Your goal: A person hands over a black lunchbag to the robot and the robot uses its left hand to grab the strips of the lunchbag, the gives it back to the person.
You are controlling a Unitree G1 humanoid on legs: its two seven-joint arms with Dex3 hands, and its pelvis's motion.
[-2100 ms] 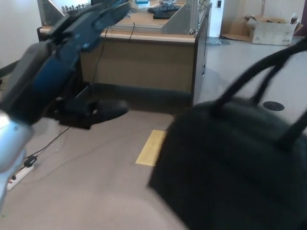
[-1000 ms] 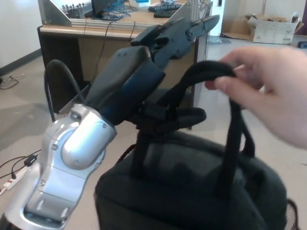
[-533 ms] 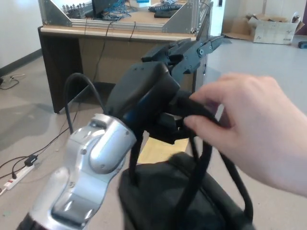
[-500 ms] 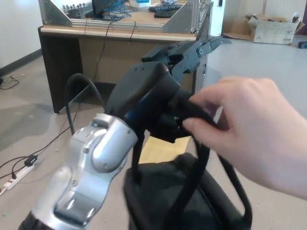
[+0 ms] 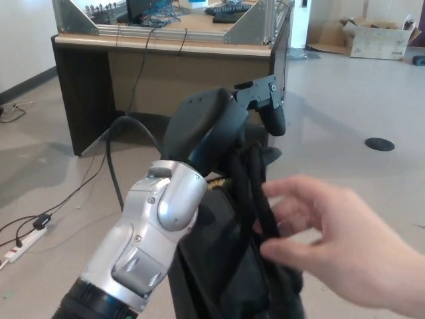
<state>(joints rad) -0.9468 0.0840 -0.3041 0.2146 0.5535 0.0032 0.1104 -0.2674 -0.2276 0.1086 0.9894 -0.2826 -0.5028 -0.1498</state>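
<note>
My left hand [image 5: 229, 123] reaches in from the lower left on its silver and black forearm. Its fingers [image 5: 272, 113] curl down over the black straps [image 5: 254, 181] of the lunchbag. The straps run down from the hand to the black lunchbag [image 5: 216, 266], which hangs below it at the bottom of the head view. A person's hand [image 5: 332, 249] comes in from the lower right and pinches the same straps lower down, just above the bag. My right hand does not show.
A wooden desk [image 5: 166, 73] with a metal frame stands behind, cables trailing down its front. A power strip [image 5: 16, 242] and cords lie on the floor at left. A cardboard box [image 5: 375, 36] sits far right, near a round floor cover [image 5: 380, 143].
My left fingers, stretched out before, have curled down over the straps. The person's hand has dropped from the top of the straps to lower on them, and the bag now hangs from my hand.
</note>
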